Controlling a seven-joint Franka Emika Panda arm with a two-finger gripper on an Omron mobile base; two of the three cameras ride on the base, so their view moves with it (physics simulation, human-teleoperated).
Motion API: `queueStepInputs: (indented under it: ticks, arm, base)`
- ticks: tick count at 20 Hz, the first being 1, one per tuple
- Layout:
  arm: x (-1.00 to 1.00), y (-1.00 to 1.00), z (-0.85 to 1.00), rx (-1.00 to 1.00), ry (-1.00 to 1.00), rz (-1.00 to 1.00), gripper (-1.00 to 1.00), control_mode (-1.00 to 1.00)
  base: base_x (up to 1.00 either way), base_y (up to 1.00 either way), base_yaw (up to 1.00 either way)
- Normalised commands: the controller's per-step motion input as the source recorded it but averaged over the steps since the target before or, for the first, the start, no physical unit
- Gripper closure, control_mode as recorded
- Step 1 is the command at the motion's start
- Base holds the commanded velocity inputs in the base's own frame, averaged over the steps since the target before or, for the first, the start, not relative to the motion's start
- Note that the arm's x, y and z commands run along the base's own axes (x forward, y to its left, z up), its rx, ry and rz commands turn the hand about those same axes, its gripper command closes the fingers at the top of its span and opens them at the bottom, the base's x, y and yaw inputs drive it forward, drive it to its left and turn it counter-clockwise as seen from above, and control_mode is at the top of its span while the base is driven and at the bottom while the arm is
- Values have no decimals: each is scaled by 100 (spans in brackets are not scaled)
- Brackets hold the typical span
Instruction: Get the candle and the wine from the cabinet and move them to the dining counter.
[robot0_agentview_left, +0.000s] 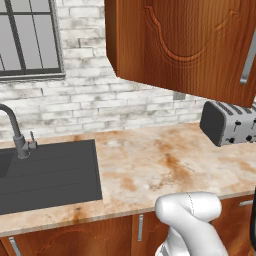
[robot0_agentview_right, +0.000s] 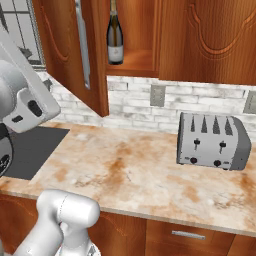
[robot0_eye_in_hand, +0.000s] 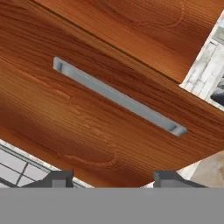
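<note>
The wine (robot0_agentview_right: 115, 35) stands upright on the shelf inside the cabinet (robot0_agentview_right: 210, 40), just right of its swung-out left door (robot0_agentview_right: 65, 45). The candle is hidden and the dining counter is out of view. In the hand view my gripper (robot0_eye_in_hand: 113, 181) is open, its two dark fingertips (robot0_eye_in_hand: 54, 179) wide apart with nothing between them. Beyond them runs the door's long silver bar handle (robot0_eye_in_hand: 118, 97), slanting across the wood panel and apart from the fingers. The same door (robot0_agentview_left: 190, 45) hangs over the counter in the left base view, its handle (robot0_agentview_left: 247, 65) at the right edge.
A silver toaster (robot0_agentview_right: 212, 141) sits on the stained beige counter (robot0_agentview_right: 130, 175) under the cabinet. A black sink (robot0_agentview_left: 45, 175) with a grey faucet (robot0_agentview_left: 17, 135) lies to the left. A brick wall with outlets (robot0_agentview_right: 157, 95) backs the counter. Lower drawers (robot0_agentview_right: 187, 235) run beneath.
</note>
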Motion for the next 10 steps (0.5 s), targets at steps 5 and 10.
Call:
queueStepInputs:
  ticks: [5, 10]
  arm:
    - [-45, -49, 36, 33, 15, 0, -100, -100]
    - [-11, -60, 8, 34, 15, 4, -100, -100]
  base:
    - [0, 0, 0]
    - [0, 0, 0]
